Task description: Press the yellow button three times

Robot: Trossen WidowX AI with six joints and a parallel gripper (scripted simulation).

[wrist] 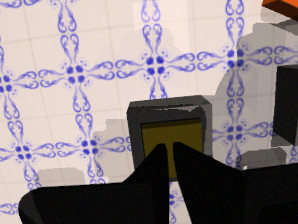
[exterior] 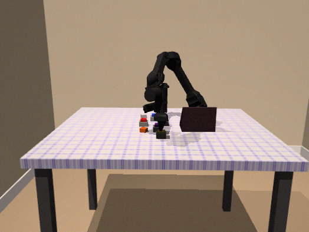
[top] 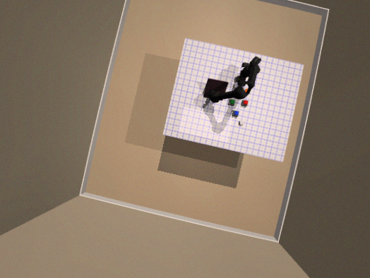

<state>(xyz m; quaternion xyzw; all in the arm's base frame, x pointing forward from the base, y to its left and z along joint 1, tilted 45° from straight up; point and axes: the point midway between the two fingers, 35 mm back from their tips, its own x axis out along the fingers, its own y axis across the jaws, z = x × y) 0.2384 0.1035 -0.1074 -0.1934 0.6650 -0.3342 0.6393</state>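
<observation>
Fingers nearly closed, gripping nothing, tips directly over the yellow button (wrist: 172, 137) in its dark housing.

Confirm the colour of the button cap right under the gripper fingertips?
Dull yellow cap in a dark grey housing; wrist view shows it best.

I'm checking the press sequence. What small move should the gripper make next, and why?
Probably push straight down: the shut gripper has its fingertips over the yellow button, inside its dark housing, clear of the orange block.
</observation>
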